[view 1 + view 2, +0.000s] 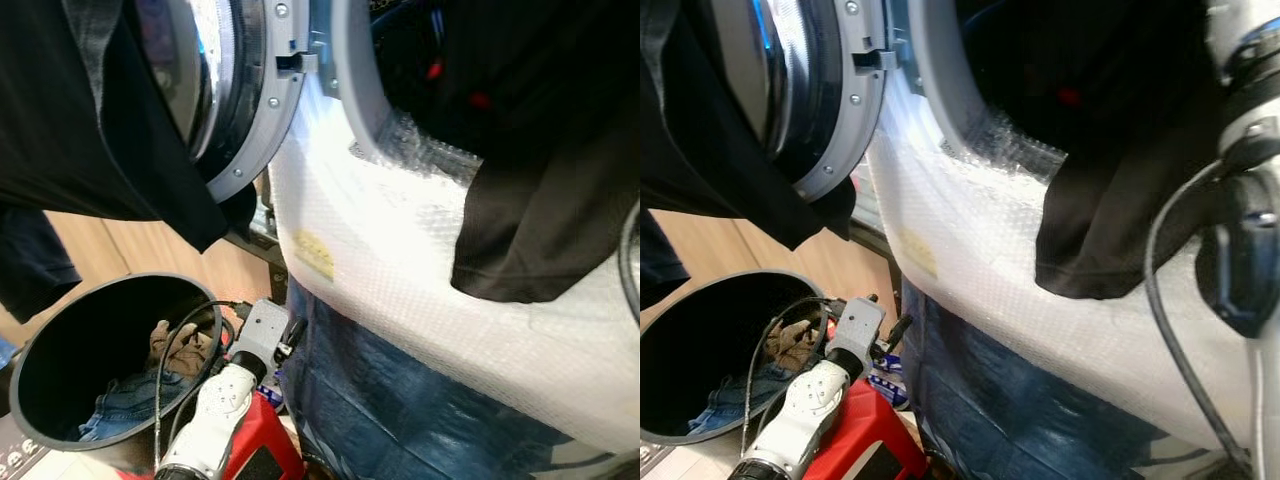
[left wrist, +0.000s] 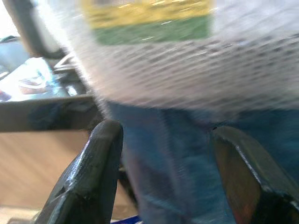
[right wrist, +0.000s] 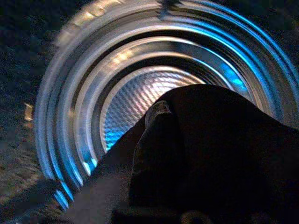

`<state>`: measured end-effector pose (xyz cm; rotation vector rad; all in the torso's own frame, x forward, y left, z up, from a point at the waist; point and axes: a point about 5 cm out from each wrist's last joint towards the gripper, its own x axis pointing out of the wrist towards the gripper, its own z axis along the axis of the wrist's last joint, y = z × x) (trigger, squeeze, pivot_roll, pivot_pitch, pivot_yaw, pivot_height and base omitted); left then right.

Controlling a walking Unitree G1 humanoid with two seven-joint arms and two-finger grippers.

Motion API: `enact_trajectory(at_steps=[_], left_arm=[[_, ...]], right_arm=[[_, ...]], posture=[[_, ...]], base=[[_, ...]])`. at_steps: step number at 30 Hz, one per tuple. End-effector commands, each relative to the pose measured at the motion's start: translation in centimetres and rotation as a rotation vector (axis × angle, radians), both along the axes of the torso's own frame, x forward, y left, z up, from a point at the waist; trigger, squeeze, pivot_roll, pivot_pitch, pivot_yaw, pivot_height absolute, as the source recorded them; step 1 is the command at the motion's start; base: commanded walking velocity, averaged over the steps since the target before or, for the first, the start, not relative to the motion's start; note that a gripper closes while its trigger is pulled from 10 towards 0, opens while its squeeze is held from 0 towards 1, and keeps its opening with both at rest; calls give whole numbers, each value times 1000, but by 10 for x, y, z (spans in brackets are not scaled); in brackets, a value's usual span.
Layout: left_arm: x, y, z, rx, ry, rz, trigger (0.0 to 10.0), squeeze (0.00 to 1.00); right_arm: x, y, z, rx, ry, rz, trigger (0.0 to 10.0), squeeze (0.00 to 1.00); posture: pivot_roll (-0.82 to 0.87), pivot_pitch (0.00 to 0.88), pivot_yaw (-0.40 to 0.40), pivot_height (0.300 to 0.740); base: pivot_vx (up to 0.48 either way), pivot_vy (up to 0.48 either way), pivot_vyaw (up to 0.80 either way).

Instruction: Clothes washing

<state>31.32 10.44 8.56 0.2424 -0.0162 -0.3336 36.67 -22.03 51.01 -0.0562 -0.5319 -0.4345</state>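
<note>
Right pincer (image 3: 161,140) at the drum (image 3: 140,98) mouth, closed on a black shirt (image 1: 1110,240) half hanging over the rim, likely to slide out onto the floor if released early; left pincer (image 2: 163,177) wide, low beside the bin (image 1: 60,350).

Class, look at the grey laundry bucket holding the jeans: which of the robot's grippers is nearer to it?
Left. The left gripper hangs low beside the bucket, facing the washer's front. The right gripper is up inside the washer drum, with a black garment.
</note>
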Motion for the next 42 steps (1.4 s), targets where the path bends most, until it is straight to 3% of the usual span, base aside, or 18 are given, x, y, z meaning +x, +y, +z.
enact_trajectory(at_steps=[1,2,3,5,7,14,15,16,24,27,28,30,32,33,36,38,42], left_arm=[[-2,-3,-1,15,-2,-20,10000,0],[-3,-4,-1,18,-3,-27,10000,0],[-3,-4,-1,19,-4,-30,10000,0],[-3,-3,-1,18,-6,-28,10000,0],[-3,-1,0,16,-7,-16,10000,0],[-5,-2,-1,17,-1,-25,10000,0],[-6,-3,-1,19,1,-31,10000,0],[-6,-5,-1,20,1,-34,10000,0],[-8,-10,-2,23,7,-57,10000,0],[-8,-10,-1,20,4,-53,10000,0],[-8,-9,-1,18,3,-49,10000,0],[-9,-9,-2,18,5,-45,10000,0],[-10,-9,-4,22,9,-42,10000,0],[-11,-9,-4,22,13,-43,10000,0],[-11,-10,-5,20,15,-47,10000,0],[-11,-11,-4,20,15,-48,10000,0],[-13,-11,-6,15,22,-41,10000,0]], right_arm=[[11,3,-18,5,62,29,0,0],[20,9,-34,-16,131,79,5490,0],[28,14,-49,-22,185,102,10000,0],[36,18,-68,-47,251,111,10000,0],[49,28,-103,-45,359,184,10000,0],[51,36,-108,-49,374,225,10000,0],[50,36,-103,-120,368,209,10000,1000],[49,34,-100,-155,367,189,10000,1000],[44,18,-93,-132,330,149,10000,1000],[43,6,-97,-71,317,107,10000,1000],[42,-2,-101,-8,309,94,10000,1000],[42,-4,-101,11,302,91,10000,1000],[42,-2,-104,36,297,114,10000,1000],[45,10,-108,66,313,180,10000,1000],[44,18,-109,85,317,216,10000,1000],[42,17,-108,85,308,204,10000,1000],[20,9,-99,95,238,172,10000,1000]], posture=[[-86,45,-11,740],[-83,46,-13,740],[-76,45,-20,740],[-80,49,-15,740],[-77,53,-13,740],[-78,60,-9,740],[-77,60,-14,740],[-77,63,-15,740],[-83,74,-23,740],[-87,86,-31,740],[-87,86,-34,740],[-89,94,-35,740],[-96,98,-30,740],[-103,103,-28,740],[-110,108,-36,740],[-110,108,-36,740],[-117,117,-39,740]], base=[[0,0,0],[0,0,0],[0,0,0],[0,0,0],[0,0,0],[0,0,0],[0,0,0],[0,0,0],[0,0,0],[0,0,0],[0,0,0],[0,0,0],[0,0,0],[0,0,0],[0,0,0],[0,0,0],[0,0,0]])
